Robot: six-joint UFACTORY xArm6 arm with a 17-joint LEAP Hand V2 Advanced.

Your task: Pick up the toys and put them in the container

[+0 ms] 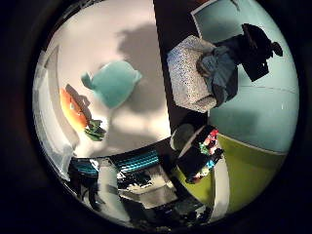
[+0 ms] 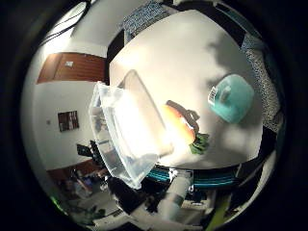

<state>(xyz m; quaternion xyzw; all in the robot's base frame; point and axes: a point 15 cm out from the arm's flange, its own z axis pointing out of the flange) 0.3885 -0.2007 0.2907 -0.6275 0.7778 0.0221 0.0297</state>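
Thumb side palm view: you get the clear plastic container (image 2: 126, 139) whole; the little finger side shows only its edge.
Two toys on the white table (image 2: 183, 53): one teal plush (image 2: 232, 98) with a white tag, print unreadable, well apart from the container; one orange carrot toy (image 2: 179, 122) with green leaves just beside its wall. Little finger side adds a speckled cube seat (image 1: 189, 78) off the table. Hand state: you can't tell, fingers not shown clearly.
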